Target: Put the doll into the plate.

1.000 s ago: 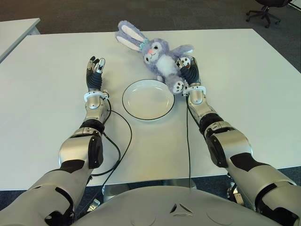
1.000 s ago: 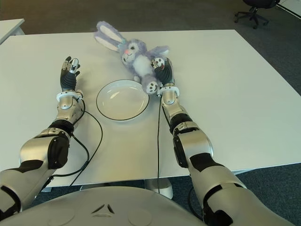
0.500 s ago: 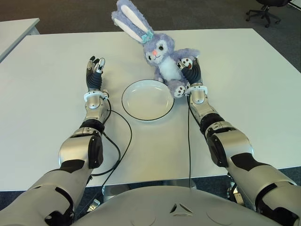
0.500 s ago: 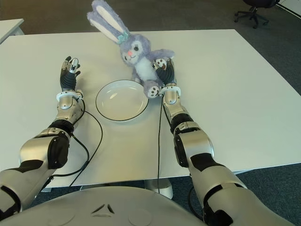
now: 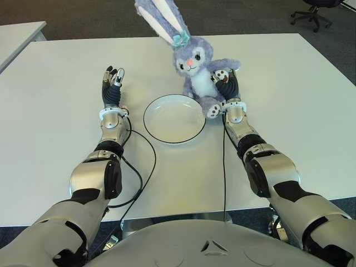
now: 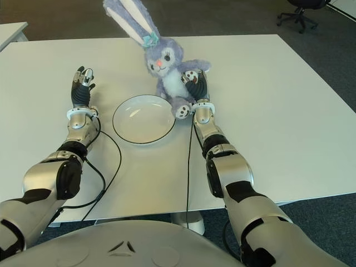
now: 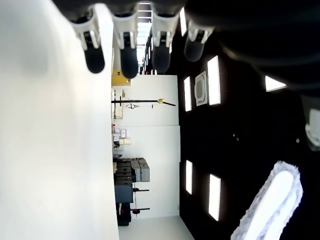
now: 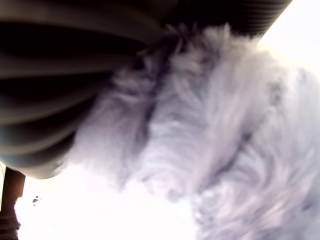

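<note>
Gripping the doll (image 5: 196,69) by its lower body, the right hand (image 5: 227,89) holds it upright just past the far-right rim of the plate (image 5: 174,118). The doll is a purple plush rabbit w/ a white belly, long ears pointing up and away, and a small teal bow at the base of one ear. Its face is turned toward the robot. One foot, white sole w/ dark paw marks, hangs by the plate's right edge; whether it touches the rim can't be told. The doll isn't in the plate — the white dish w/ a dark rim lies bare on the white table (image 5: 289,100), between the two forearms.

In the right wrist view, dark fingers (image 8: 60,80) press into purple-white fur (image 8: 215,125), so the grasp is firm.

The left hand (image 5: 112,88) shows to the left of the plate, well apart from it, fingers straight and relaxed — holding nothing. Its wrist view shows four dark fingertips (image 7: 94,55) lined up alongside the white tabletop.

A black cable (image 5: 146,161) loops across the table near the left forearm; another runs along the right forearm. An office chair (image 5: 314,12) stands on the dark floor beyond the table's far right corner.
</note>
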You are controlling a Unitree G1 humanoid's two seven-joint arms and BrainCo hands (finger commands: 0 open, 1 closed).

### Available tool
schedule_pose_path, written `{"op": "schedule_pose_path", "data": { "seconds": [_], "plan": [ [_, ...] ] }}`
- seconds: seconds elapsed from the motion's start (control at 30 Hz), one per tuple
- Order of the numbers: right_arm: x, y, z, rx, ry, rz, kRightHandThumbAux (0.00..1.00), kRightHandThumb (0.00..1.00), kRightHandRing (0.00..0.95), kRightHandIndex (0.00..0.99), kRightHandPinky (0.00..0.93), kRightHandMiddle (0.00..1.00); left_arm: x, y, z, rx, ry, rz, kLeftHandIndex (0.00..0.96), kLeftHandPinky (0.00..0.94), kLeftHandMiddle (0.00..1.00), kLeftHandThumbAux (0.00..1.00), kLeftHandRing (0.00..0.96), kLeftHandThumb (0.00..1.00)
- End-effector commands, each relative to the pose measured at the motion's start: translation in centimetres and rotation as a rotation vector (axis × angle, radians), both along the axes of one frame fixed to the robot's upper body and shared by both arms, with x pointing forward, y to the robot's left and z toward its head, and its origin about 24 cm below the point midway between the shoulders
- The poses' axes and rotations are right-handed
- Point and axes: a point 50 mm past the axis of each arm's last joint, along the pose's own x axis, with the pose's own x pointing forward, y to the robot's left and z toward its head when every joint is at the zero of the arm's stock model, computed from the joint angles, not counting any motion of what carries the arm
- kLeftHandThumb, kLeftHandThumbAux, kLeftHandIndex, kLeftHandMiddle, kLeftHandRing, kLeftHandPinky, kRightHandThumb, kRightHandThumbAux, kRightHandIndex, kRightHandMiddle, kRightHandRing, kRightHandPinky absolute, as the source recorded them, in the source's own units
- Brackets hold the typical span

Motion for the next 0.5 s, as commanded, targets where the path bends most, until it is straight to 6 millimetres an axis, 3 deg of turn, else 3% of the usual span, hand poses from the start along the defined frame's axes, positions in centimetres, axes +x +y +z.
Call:
{"op": "schedule_pose_path", "data": {
  "seconds": [0.03,0.5],
  "plan": [
    [-1.58,-0.06,-3.88,0.015,0.189,-0.001,0.696,0.629,0.851,0.7,0.838,0.837,-3.61,-0.64,-5.37,-0.048,0.231,-0.002,0.0,0.143,0.112,0.396,0.128,0.0],
    [-1.51,-0.13,-3.71,0.087,0.184,-0.008,0.705,0.648,0.851,0.676,0.837,0.836,-3.54,-0.61,-5.36,-0.051,0.238,0.003,0.0,0.131,0.112,0.386,0.129,0.0]
  ]
}}
